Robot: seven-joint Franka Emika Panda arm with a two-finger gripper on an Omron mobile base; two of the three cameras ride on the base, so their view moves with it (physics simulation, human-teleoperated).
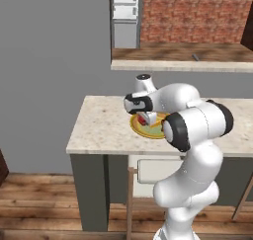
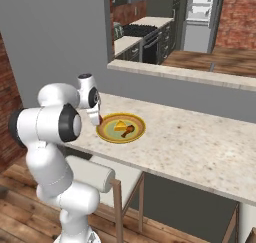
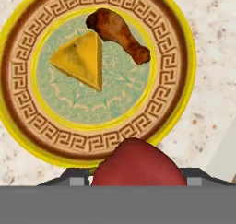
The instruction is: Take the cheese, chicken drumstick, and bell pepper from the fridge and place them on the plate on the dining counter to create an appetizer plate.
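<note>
The plate point(image 3: 27, 121), yellow-rimmed with a pale green centre, lies on the beige dining counter point(image 1: 99, 125). On it rest the yellow cheese wedge point(image 3: 80, 61) and the brown chicken drumstick point(image 3: 117, 34), side by side. My gripper point(image 1: 143, 118) hangs just above the plate's near-left rim, shut on the dark-red bell pepper point(image 3: 138, 165), which sits between the fingers in the hand view. From the right base view the gripper point(image 2: 97, 118) sits at the left edge of the plate point(image 2: 107, 133), beside the cheese point(image 2: 120, 126) and drumstick point(image 2: 128, 132).
A stone-topped ledge point(image 1: 183, 56) runs behind the counter, with the fridge point(image 1: 125, 17) beyond it in the kitchen. A white-seated stool point(image 2: 95, 174) stands under the counter's near edge. Bare stone point(image 2: 200, 142) stretches to the right of the plate.
</note>
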